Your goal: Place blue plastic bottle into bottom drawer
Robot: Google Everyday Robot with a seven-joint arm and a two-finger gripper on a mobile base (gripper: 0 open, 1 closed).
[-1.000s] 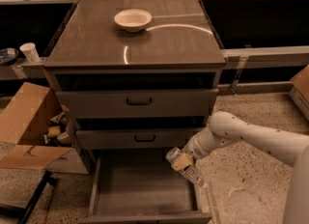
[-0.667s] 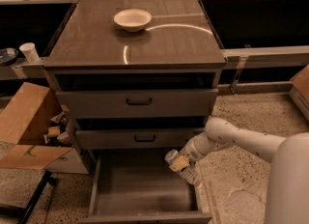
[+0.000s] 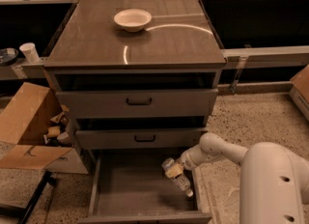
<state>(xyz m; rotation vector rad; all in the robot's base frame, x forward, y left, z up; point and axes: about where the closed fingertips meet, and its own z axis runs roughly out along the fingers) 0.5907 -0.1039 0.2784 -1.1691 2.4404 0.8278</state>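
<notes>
The blue plastic bottle (image 3: 180,181), clear with a pale label, hangs tilted over the right side of the open bottom drawer (image 3: 126,185), just above its grey floor. My gripper (image 3: 175,169) reaches in from the right and is shut on the bottle's upper part, close to the drawer's right wall. The white arm (image 3: 217,149) stretches from the lower right corner. The two upper drawers (image 3: 139,102) with black handles are pushed in.
A cream bowl (image 3: 132,19) sits on the cabinet top (image 3: 159,44). An open cardboard box (image 3: 29,126) with clutter stands on the floor to the left. A paper cup (image 3: 30,52) stands on a ledge at the far left. Speckled floor lies to the right.
My arm has moved down, carrying the bottle from above the drawer's right edge to inside over the drawer's right side.
</notes>
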